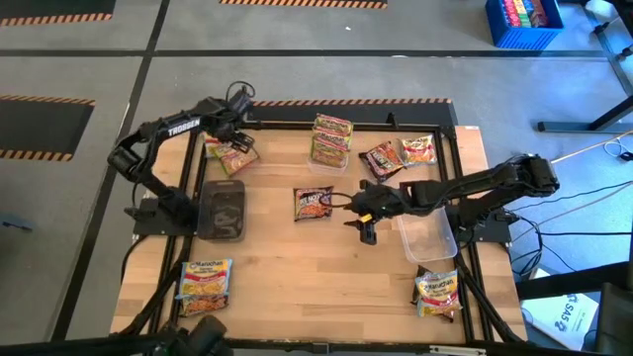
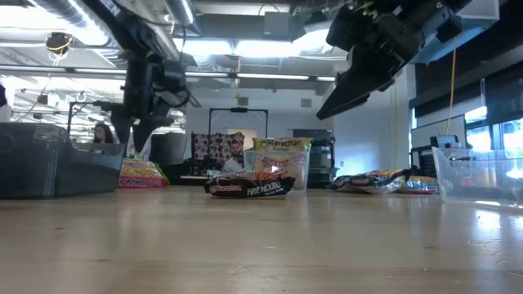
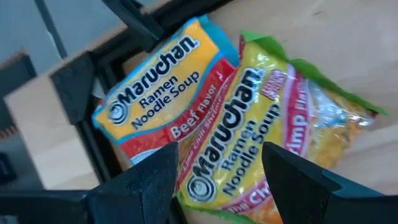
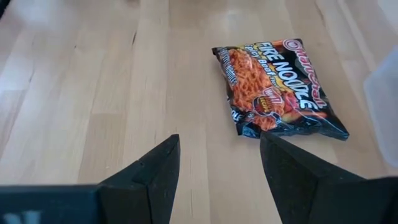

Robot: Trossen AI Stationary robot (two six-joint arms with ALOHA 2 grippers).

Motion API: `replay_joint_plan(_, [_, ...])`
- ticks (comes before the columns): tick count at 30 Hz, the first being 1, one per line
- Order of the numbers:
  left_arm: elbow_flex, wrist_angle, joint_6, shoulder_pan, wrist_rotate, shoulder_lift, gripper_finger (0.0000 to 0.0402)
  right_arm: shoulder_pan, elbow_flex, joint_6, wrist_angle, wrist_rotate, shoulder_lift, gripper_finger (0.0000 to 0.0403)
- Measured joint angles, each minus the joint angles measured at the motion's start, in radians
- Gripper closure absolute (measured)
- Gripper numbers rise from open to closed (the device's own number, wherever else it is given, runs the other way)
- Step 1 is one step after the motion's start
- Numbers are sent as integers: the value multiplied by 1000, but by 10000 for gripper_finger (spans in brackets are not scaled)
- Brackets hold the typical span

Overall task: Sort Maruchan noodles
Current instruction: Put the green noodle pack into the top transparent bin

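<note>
Approach phase on the left arm, right arm still, nothing grasped yet.

Right gripper (image 1: pixel 367 229) released, fingers (image 4: pixel 152 171) part open, hovering clear above the wood table (image 1: pixel 297 267). Dark Fire Noodle packet (image 4: pixel 278 90) flat on the table just ahead of the fingertips, offset toward one finger, not between them. Clear tub (image 1: pixel 427 237) just behind and beside the claw, looks empty.

Left gripper (image 3: pixel 217 168) also released, hanging low over two overlapping packets at the far-left corner: Beef Flavor packet (image 3: pixel 158 93) and yellow-green Shrimp packet (image 3: pixel 280 118). Shrimp one lying partly on top, roughly centred between the fingers. Contact with it: cannot tell. Dark bin (image 1: pixel 224 209) a short way behind that claw.

Other packets well apart from both claws: stack in a clear tub (image 1: pixel 330 140), two loose dark/red ones (image 1: pixel 401 154) beyond the right claw, one at near-left (image 1: pixel 205 281), two overlapping at near-right (image 1: pixel 438 293).

Probable next move, right: advance and shift sideways to centre on the Fire Noodle packet, drop, pinch an edge; flat slick wrapper, likely to slide. Left: descend on the Shrimp packet only, avoid catching the Beef one beneath.
</note>
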Motion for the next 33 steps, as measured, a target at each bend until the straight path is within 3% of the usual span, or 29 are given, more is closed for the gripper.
replay_joint_plan(11, [4,7,90,21,173,129,175,3,0,-1,4,25,0,198])
replay_joint_plan(21, [1,61,97,-112,328,131,175,3,0,-2,10,56,1,198])
replay_joint_plan(29, [1,92,78,-244,328,130,175,3,0,-1,18,62,1,198])
replay_joint_plan(33, [1,93,26,-279,277,135,175,4,0,-1,25,55,1,198])
